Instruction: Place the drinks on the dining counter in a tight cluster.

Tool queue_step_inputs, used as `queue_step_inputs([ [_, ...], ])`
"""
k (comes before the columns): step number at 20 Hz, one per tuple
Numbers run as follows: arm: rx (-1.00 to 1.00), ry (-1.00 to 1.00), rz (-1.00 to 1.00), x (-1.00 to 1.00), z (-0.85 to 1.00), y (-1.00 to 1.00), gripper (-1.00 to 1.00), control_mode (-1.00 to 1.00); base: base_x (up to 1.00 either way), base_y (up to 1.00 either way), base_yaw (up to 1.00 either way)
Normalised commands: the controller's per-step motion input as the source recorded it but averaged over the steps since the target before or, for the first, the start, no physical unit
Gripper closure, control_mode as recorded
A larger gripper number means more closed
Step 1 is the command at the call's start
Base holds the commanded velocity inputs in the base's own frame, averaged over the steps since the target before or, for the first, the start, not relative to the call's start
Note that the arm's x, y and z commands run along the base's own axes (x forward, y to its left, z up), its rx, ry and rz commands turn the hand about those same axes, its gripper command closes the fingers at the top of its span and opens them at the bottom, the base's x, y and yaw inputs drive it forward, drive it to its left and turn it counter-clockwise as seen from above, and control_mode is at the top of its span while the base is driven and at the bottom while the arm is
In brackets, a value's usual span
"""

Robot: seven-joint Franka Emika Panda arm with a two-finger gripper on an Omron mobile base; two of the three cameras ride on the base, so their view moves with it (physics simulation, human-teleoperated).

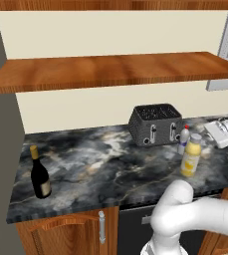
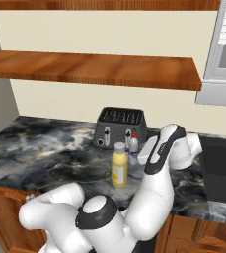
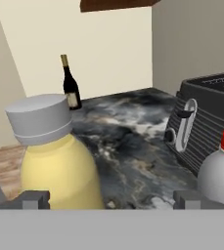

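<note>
**Open gripper near two bottles**

The gripper [image 3: 106, 200] is wide open and holds nothing. The juice [image 3: 55, 161] stands right before it, beside the small bottle [image 3: 221, 173]. Closing off-centre could tip the juice or bump its neighbour.

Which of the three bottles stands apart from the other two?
The dark wine bottle, alone at the worktop's far left; the yellow juice bottle and red-capped bottle stand by the toaster.
</note>
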Motion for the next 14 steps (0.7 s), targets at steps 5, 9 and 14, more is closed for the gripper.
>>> queue_step_inputs([
  [5,0.01,-0.12,-0.03,-0.24,-0.05,0.1,-1.0,-1.0,0.0,0.0,0.0],
  [9,0.12,-0.05,-0.14,0.0,0.0,0.0,-1.0,-1.0,0.0,0.0,0.0],
  [14,0.09,0.0,-0.08,-0.22,0.0,0.02,-1.0,-1.0,0.0,0.0,0.0],
])
